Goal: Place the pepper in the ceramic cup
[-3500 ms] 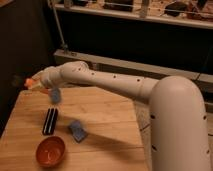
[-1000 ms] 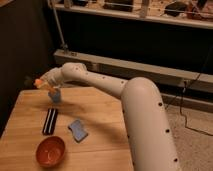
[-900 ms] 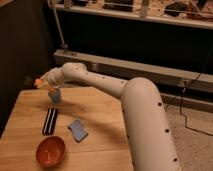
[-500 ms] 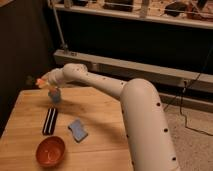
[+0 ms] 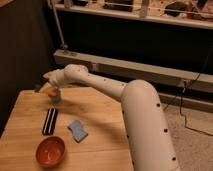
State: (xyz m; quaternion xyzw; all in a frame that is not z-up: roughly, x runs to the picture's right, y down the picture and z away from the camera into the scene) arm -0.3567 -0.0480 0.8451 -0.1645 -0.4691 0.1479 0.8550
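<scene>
The pale-blue ceramic cup stands at the back left of the wooden table. An orange patch, the pepper, shows at the cup's mouth and sticks up a little from it. My gripper hangs at the end of the white arm, just above and slightly left of the cup. I cannot make out whether it still touches the pepper.
A black bar lies in front of the cup. A flat blue block sits to the right of the bar, and an orange bowl stands near the front edge. A dark wall and a metal rail run behind the table.
The pepper was up at the gripper, left of the cup; now its orange shows lower, at the cup's mouth. The arm has moved down and sideways.
</scene>
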